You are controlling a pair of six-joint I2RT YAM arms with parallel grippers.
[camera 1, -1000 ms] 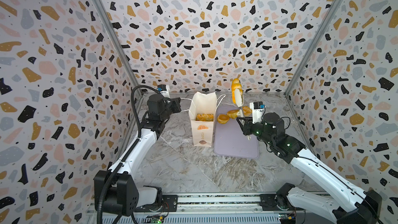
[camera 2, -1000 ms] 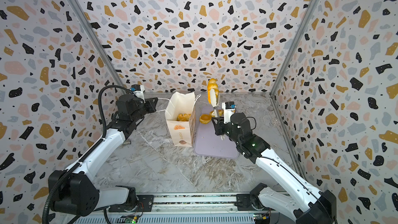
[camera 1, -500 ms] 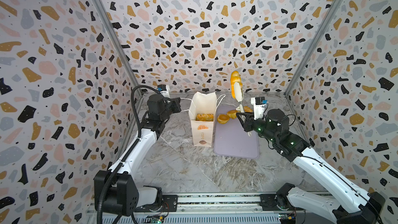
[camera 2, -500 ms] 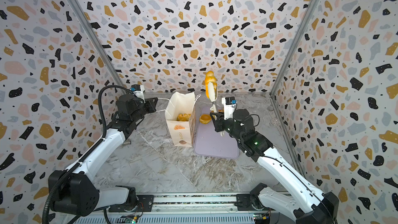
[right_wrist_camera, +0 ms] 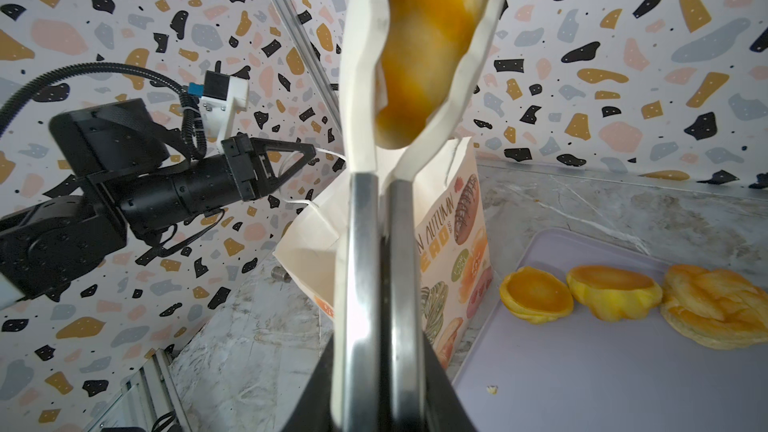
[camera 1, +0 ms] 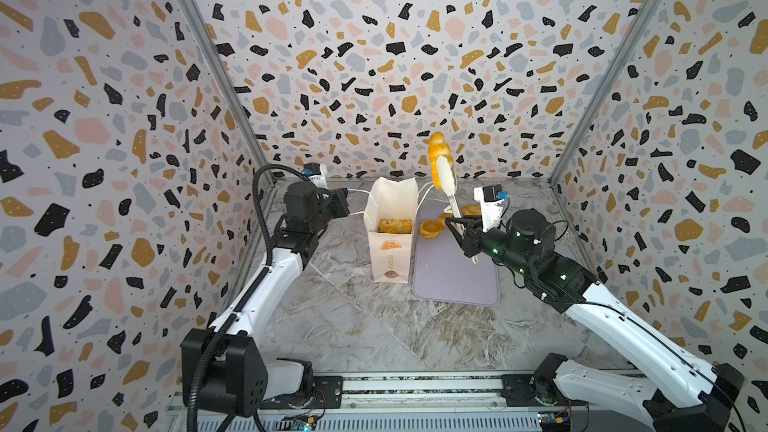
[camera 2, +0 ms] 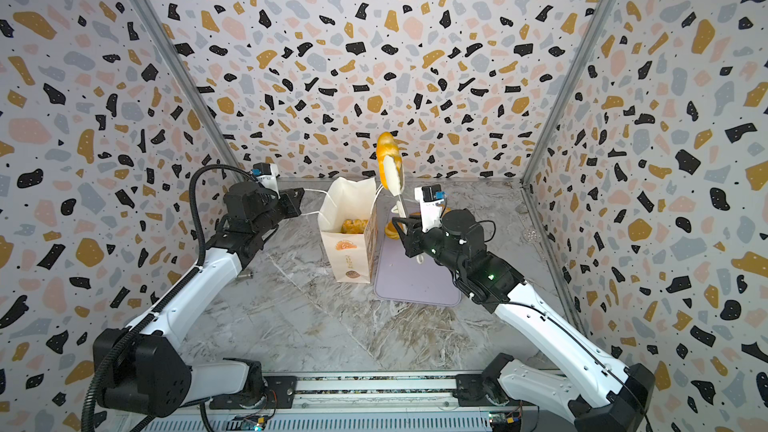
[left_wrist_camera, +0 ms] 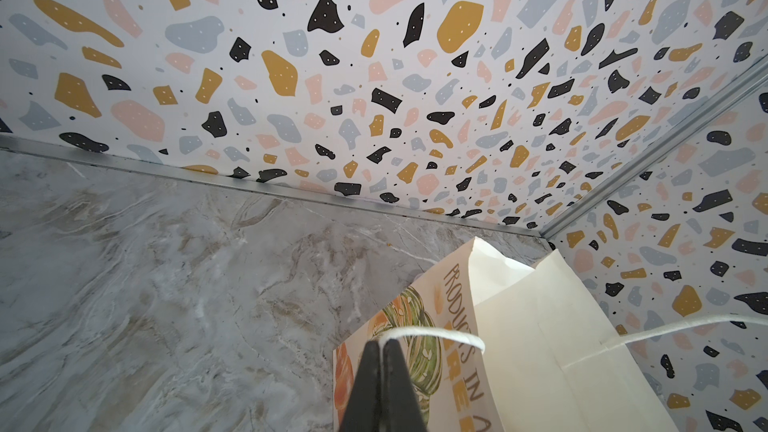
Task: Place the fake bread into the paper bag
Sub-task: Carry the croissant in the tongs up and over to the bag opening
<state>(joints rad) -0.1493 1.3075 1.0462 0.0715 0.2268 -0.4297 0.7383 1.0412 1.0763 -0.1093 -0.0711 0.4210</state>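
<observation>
The paper bag stands open at mid-table with a plaited pastry inside. My left gripper is shut on the bag's white string handle, pulling it to the left. My right gripper is shut on a pair of metal tongs with white tips. The tongs pinch a striped roll of fake bread, held high just right of the bag's mouth. Three more breads lie on the tray's far end.
A flat lilac tray lies against the bag's right side. Terrazzo-patterned walls close in the marble floor at the back and on both sides. The arms' base rail runs along the front edge.
My right arm has raised the tongs and the roll and carried them a little left, towards the bag. The left arm and the bag have not moved.
</observation>
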